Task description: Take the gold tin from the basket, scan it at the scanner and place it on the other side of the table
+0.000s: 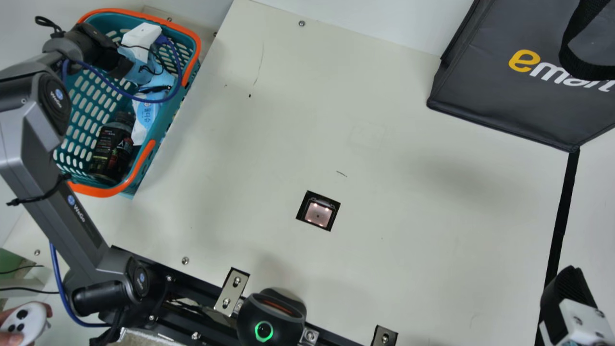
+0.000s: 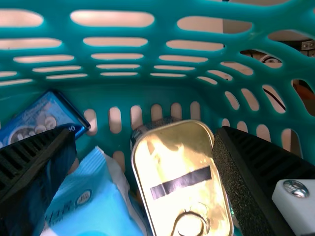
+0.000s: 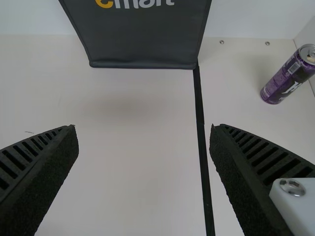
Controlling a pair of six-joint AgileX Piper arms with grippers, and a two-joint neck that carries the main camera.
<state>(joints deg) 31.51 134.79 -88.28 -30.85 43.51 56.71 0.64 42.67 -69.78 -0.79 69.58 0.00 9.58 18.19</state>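
The gold tin lies inside the basket, between the spread fingers of the left gripper. The right gripper, well apart from the basket, is also spread. Extraction, scanning at the scanner and placement remain.

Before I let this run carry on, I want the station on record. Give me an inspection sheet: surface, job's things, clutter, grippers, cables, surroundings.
Surface: cream table has small dark marks; a black strip runs along it.
Job's things: gold tin in the teal basket, pull ring showing; scanner lit, set in the table.
Clutter: dark bottle and blue packs share the basket; purple can stands beyond the strip.
Grippers: left open in the basket, tin between its fingers; right open above the table.
Cables: blue cable loops over the basket.
Surroundings: dark bag at the far edge.
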